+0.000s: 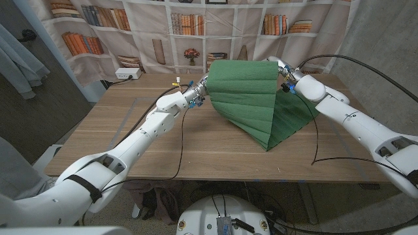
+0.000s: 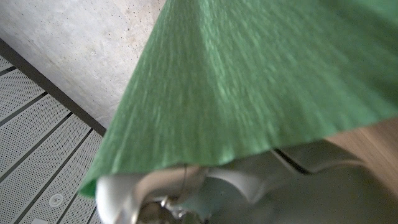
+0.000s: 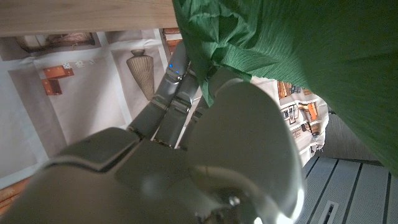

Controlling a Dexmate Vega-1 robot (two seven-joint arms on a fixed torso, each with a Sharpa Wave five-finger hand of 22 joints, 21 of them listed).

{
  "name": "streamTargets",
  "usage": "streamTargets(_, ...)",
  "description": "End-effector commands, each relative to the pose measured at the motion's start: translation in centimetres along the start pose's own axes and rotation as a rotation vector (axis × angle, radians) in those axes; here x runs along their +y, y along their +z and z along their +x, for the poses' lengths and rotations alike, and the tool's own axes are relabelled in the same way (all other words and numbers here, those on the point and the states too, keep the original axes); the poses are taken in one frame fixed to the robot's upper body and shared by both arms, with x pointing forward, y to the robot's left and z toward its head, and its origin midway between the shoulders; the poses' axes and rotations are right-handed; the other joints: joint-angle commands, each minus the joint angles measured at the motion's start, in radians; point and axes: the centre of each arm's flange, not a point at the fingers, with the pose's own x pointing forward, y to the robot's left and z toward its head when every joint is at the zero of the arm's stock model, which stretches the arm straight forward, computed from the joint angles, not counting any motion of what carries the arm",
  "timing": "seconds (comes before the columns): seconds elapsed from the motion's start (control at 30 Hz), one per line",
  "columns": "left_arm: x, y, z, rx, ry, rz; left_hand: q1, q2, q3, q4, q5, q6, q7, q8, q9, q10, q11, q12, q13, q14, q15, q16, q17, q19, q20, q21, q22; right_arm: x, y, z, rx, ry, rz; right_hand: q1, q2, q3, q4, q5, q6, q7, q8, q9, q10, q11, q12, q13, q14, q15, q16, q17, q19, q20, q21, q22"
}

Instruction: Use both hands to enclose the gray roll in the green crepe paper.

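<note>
Clearly both hands lift the green crepe paper (image 1: 251, 101) off the table (image 1: 117, 124) like a tent: left hand (image 1: 199, 90) and right hand (image 1: 282, 73) each pinch an upper corner, probably to drape it; the gray roll is hidden.

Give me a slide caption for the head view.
Both hands, left hand and right hand, hold the green crepe paper lifted over the wooden table.
</note>
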Motion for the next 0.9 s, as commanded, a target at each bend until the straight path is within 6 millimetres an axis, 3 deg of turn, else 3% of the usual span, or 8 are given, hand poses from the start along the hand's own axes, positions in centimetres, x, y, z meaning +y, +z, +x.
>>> streamTargets(0.03,-0.1,2.0,-0.5,-0.071,0.013,0.003,0.001,-0.005,0.017,0.012,0.005,0.006,-0.006,0.005,0.004,0.004,-0.005,-0.002,0.003,-0.004,-0.13,0.0,0.002,-0.003,-0.026,0.006,0.001,2.7,-1.7,-1.0,0.054,0.033,0.048,0.005,0.01,-0.001,-0.001,-0.006,0.004,-0.007,-0.002,0.005,0.006,-0.002,-0.002,0.005,-0.006,-0.066,-0.002,0.004,-0.008,-0.15,0.004,0.0)
streamTargets(0.47,0.3,4.3,-1.9,-0.163,0.067,0.008,0.0,-0.006,0.018,0.012,0.005,0.007,-0.006,0.005,0.003,0.005,-0.007,-0.003,0.004,-0.004,-0.13,0.0,0.0,-0.002,-0.028,0.007,0.001,4.8,-3.2,-2.1,0.112,0.065,0.081,0.006,0.011,-0.002,-0.001,-0.011,0.004,-0.006,-0.003,0.005,0.007,-0.001,-0.003,0.006,-0.005,-0.066,-0.003,0.005,-0.01,-0.151,0.008,-0.003)
streamTargets(0.9,0.6,4.9,-3.0,-0.193,0.116,0.012,0.001,-0.007,0.018,0.011,0.005,0.007,-0.008,0.004,0.002,0.005,-0.008,-0.006,0.004,-0.004,-0.131,0.001,0.0,-0.003,-0.029,0.008,0.001,6.3,-4.9,-4.2,0.184,0.079,0.105,0.008,0.012,-0.001,-0.002,-0.016,0.005,-0.007,-0.005,0.006,0.008,-0.001,-0.005,0.007,-0.005,-0.066,-0.004,0.007,-0.011,-0.151,0.011,-0.007)
